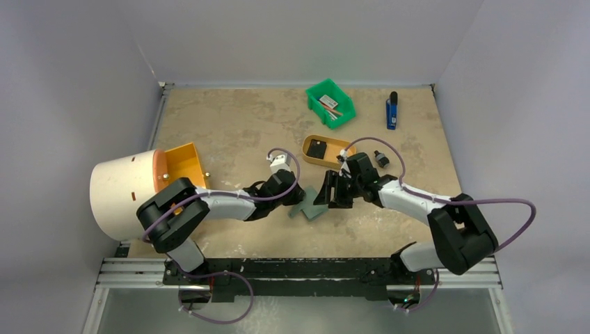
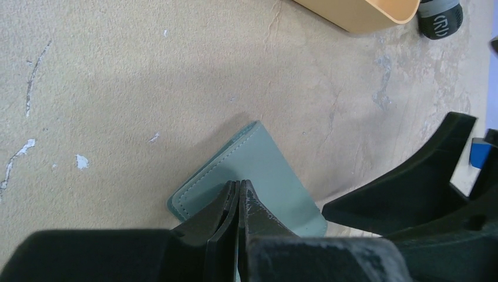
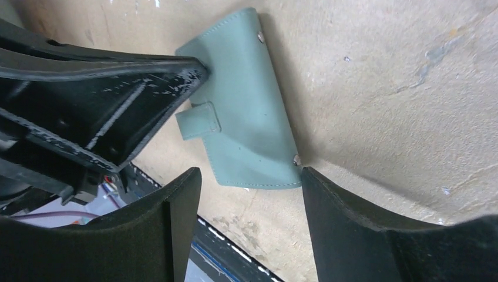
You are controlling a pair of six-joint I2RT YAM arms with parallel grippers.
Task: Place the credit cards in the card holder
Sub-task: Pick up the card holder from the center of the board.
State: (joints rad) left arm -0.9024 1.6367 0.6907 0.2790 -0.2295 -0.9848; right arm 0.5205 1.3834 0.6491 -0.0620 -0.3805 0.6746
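Left gripper (image 2: 238,187): clenched tight, tips pressed together on the card holder (image 3: 252,106); I can't tell if any material is pinched.

Right gripper (image 3: 246,194): released, jaws standing wide astride the holder's near edge, one finger just at its corner.

Holder lies flat on the table (image 1: 229,125) between the two grippers, grey-green outer face up, strap tab showing. Table's front edge is near; I see bare surface on the far side up to the tan tray (image 1: 341,147).

Tray holds one black card (image 1: 319,149). Knob (image 1: 380,158) just beside the tray. Green bin (image 1: 312,97), far edge, holds small items I can't identify.
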